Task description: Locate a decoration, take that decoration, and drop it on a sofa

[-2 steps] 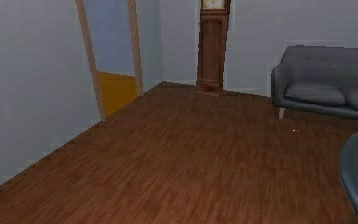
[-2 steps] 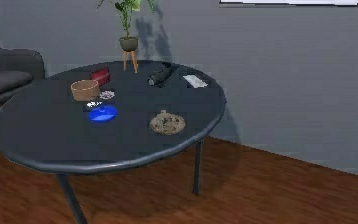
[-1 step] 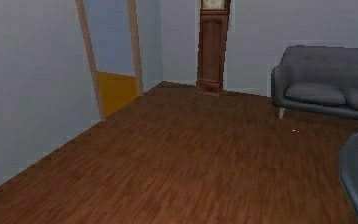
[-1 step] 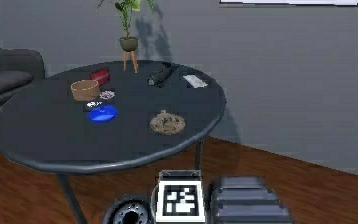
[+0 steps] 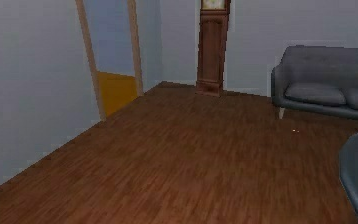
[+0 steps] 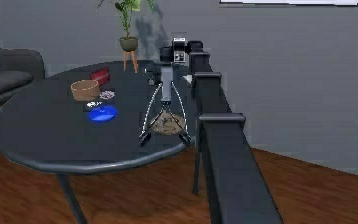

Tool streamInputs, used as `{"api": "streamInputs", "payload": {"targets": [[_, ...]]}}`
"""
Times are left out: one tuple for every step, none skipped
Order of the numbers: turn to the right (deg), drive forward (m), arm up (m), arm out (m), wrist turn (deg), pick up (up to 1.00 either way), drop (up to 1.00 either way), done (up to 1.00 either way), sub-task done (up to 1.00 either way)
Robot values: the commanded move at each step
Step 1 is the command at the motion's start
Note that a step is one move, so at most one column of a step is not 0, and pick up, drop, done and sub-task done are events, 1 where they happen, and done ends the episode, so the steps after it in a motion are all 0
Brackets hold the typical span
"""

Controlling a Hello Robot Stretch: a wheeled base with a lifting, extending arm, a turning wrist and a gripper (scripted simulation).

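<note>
Bare brown wood floor (image 5: 177,150) lies open to the grey sofa (image 5: 322,85). A tan round bowl (image 6: 85,90) and blue disc (image 6: 104,114) occupy the dark round table's (image 6: 42,140) middle.

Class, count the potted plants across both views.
1: the potted plant stands beyond the round table, at the arm side view's top; the arm may hide others.

grey-blue sofa (image 5: 322,85), dark table (image 6: 47,138), blue dish (image 6: 104,114), brown wood floor (image 5: 187,160)

Soft, even light fills both views, leaving the walls (image 5: 27,80) pale and flat and a dull sheen across the dark tabletop (image 6: 47,135).
</note>
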Motion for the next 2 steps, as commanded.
{"api": "streamInputs", "payload": {"targets": [[0.0,0.0,0.0,0.0,45.0,0.0,0.0,0.0,0.0],[0.0,0.0,0.0,0.0,45.0,0.0,0.0,0.0,0.0]]}}
